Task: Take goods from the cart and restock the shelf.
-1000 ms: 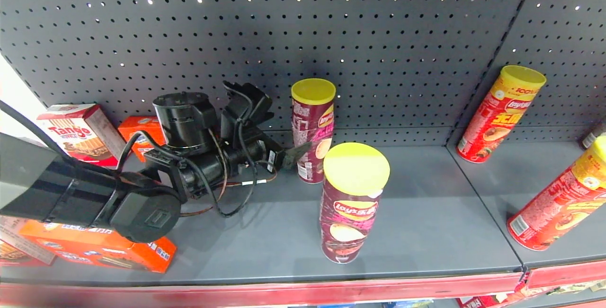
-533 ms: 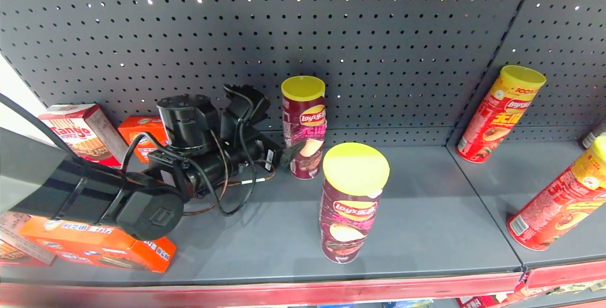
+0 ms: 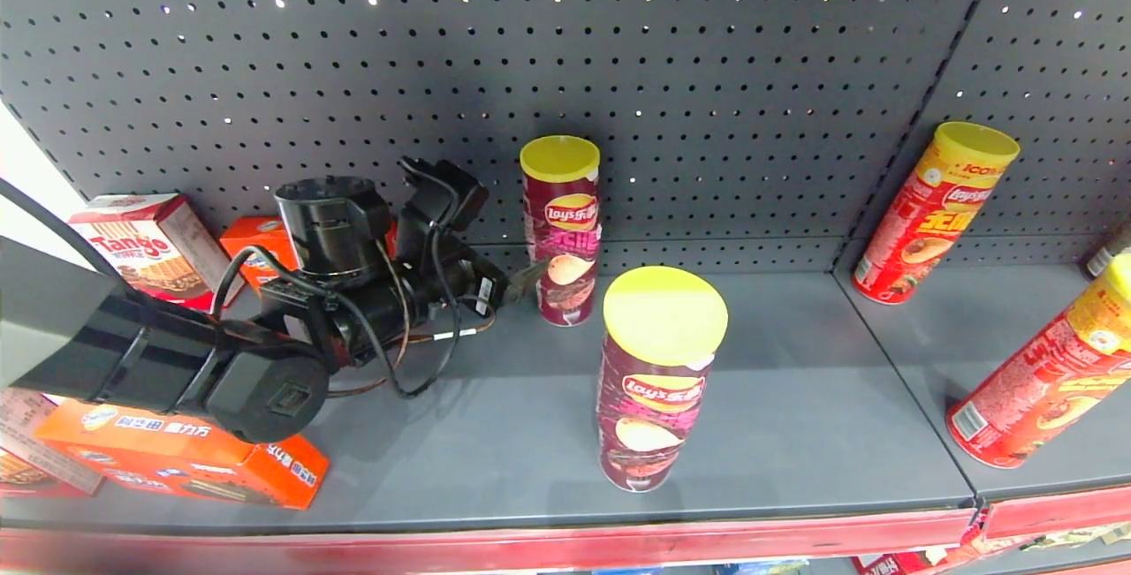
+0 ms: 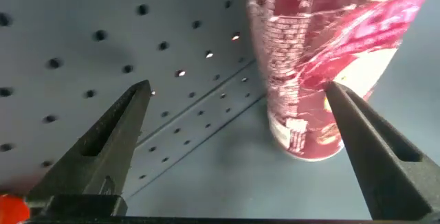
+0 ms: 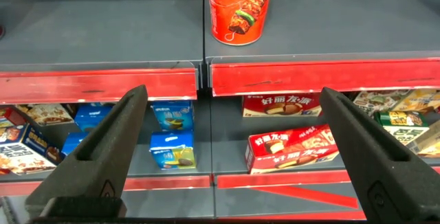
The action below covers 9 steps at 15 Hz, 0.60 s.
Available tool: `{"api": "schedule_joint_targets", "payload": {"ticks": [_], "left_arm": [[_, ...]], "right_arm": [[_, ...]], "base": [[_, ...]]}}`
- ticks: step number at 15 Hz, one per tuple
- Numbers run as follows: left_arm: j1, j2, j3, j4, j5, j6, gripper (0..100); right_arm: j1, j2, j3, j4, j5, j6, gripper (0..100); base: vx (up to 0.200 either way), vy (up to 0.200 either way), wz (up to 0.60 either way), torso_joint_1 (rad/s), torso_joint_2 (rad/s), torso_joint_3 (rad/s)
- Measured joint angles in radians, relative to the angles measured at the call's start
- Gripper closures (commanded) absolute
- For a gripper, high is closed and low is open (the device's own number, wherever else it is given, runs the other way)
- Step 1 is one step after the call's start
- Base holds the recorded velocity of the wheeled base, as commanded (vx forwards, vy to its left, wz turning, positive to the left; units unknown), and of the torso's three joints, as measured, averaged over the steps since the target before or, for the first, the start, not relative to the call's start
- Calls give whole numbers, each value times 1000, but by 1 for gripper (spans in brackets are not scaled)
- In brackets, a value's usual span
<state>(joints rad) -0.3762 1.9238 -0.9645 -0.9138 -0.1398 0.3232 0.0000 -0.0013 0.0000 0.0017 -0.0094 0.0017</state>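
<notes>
A maroon chip can (image 3: pixel 559 230) with a yellow lid stands upright at the back of the grey shelf (image 3: pixel 795 416), against the pegboard. My left gripper (image 3: pixel 523 278) sits just to its left, low over the shelf and open. In the left wrist view the two fingers (image 4: pixel 117 141) are spread wide, and the can (image 4: pixel 316 66) stands just beyond the tips with nothing held. A second maroon can (image 3: pixel 658 381) stands nearer the front edge. My right gripper (image 5: pixel 234 95) is open and empty, facing lower shelves.
Two red chip cans (image 3: pixel 937 213) (image 3: pixel 1043 381) lean on the right bay. At the left are a wafer box (image 3: pixel 146 248), a small orange box (image 3: pixel 256 248) and a long orange box (image 3: pixel 177 460). An orange-red can (image 5: pixel 237 11) stands above the snack boxes (image 5: pixel 295 148) on the lower shelves.
My left gripper has drawn back to the left, off the rear maroon can. The can shifted slightly left and now stands free at the pegboard.
</notes>
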Motion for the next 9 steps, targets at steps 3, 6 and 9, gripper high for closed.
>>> {"api": "schedule_joint_targets", "payload": {"ticks": [3, 6, 9], "left_arm": [[10, -39, 21, 4, 52, 39, 0], [19, -58, 26, 5, 107, 88, 0], [26, -49, 14, 5, 141, 113, 0]], "right_arm": [[0, 0, 0, 0, 0, 0, 0], [0, 0, 0, 0, 0, 0, 0], [0, 0, 0, 0, 0, 0, 0]], "base": [[0, 0, 0, 0, 0, 0], [0, 0, 0, 0, 0, 0], [0, 0, 0, 0, 0, 0]]}}
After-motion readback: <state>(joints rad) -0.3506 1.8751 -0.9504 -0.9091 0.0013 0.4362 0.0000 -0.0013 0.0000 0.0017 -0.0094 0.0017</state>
